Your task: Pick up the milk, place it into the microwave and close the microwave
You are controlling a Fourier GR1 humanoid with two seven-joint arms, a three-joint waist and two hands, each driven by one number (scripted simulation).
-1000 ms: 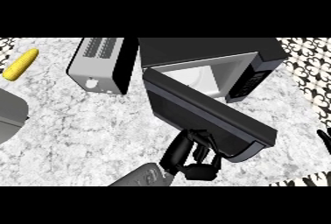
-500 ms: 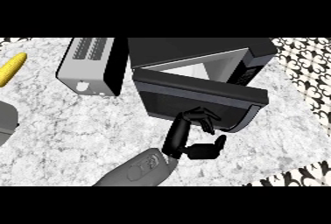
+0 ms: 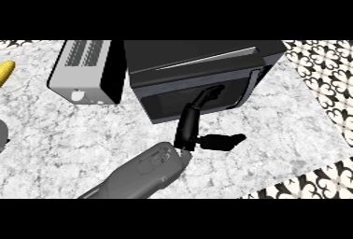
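Note:
The black microwave (image 3: 200,58) stands at the back middle of the counter. Its door (image 3: 165,100) lies almost flat against the front, with a thin light slit along its upper edge. My left hand (image 3: 189,123) reaches up from the lower middle. Its straight fingers (image 3: 207,95) rest on the door's front and the thumb (image 3: 224,140) sticks out to the right. It holds nothing. The milk shows nowhere in the head view. My right hand is out of the picture.
A silver toaster (image 3: 86,70) stands just left of the microwave. A yellow item (image 3: 5,72) lies at the far left edge, with a grey rounded object (image 3: 2,137) below it. The marble counter (image 3: 276,135) ends at the right against a patterned surface (image 3: 324,70).
The microwave door has swung from wide open to nearly shut, with my left hand following it upward. The whole scene has shifted left in the view.

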